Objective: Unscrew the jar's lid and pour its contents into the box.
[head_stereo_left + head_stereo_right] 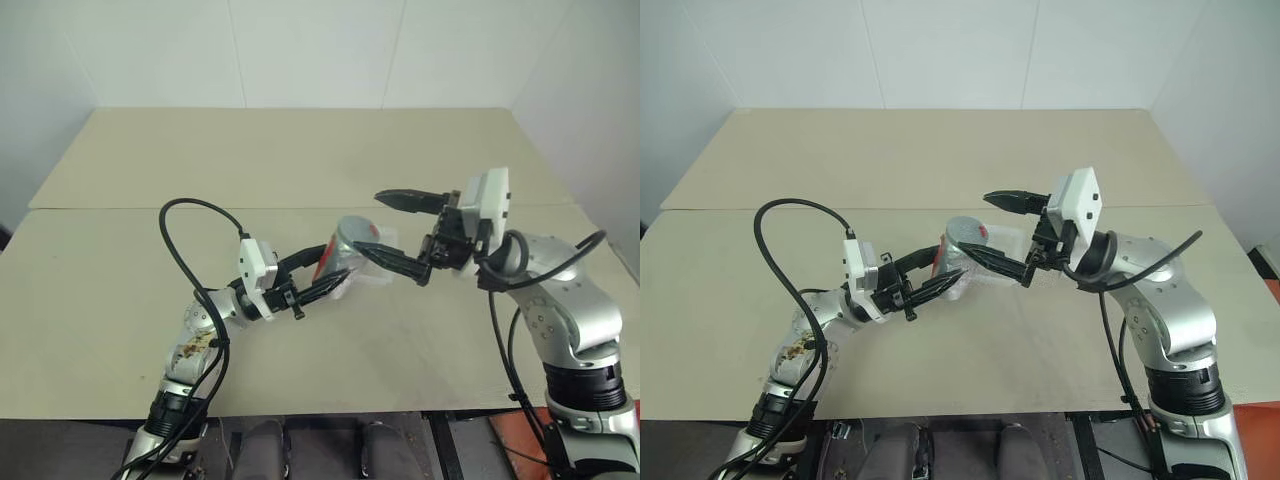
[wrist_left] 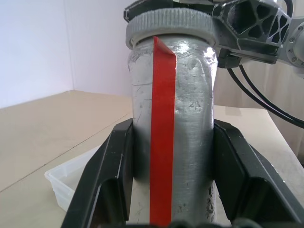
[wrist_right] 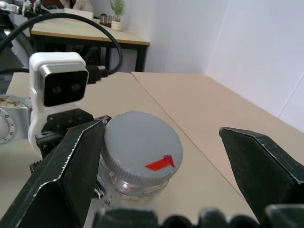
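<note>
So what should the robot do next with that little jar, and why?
Probably close the right end effector on the lid and start twisting. The left end effector already clamps the jar, the lid is still on, and the right one's open fingers straddle it. The box waits on the table below.

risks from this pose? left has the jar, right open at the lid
1. The right gripper is off-centre: one finger touches the lid, the other stands well clear, so closing could shove the jar.
2. The left gripper clamps the jar low; twisting may spin it.
3. The box sits low and off to one side, so a pour could miss it.
</note>
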`<control>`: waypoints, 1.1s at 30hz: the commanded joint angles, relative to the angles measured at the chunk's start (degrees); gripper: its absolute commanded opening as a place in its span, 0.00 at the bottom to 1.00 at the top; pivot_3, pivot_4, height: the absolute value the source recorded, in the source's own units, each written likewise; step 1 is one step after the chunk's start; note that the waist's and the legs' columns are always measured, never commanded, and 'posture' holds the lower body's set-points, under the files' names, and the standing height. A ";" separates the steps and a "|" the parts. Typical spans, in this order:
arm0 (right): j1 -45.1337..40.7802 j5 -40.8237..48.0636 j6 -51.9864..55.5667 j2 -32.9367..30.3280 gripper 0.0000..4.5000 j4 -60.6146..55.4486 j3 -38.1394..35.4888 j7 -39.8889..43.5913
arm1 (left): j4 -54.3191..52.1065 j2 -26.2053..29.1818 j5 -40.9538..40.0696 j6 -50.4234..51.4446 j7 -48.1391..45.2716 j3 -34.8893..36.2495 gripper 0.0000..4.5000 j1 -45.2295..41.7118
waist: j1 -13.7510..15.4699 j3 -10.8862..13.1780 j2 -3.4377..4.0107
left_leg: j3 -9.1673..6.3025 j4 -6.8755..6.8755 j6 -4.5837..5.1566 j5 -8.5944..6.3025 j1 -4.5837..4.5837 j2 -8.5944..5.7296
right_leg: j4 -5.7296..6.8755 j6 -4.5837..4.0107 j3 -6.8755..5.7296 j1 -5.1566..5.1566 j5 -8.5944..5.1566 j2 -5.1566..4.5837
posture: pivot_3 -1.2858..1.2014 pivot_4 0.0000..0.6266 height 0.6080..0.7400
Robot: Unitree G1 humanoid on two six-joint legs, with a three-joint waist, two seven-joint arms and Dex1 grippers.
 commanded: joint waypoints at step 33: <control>-6.95 5.45 6.22 4.25 0.99 -1.24 2.09 -7.88 | 1.49 -5.64 -4.11 -6.30 -2.60 1.45 0.45 -0.23 | -0.02 0.00 0.00 | -0.02 0.01 0.01 0.00 -0.02 0.00 | -0.01 0.00 0.00 0.00 0.00 0.01 | 0.52 0.24 1.00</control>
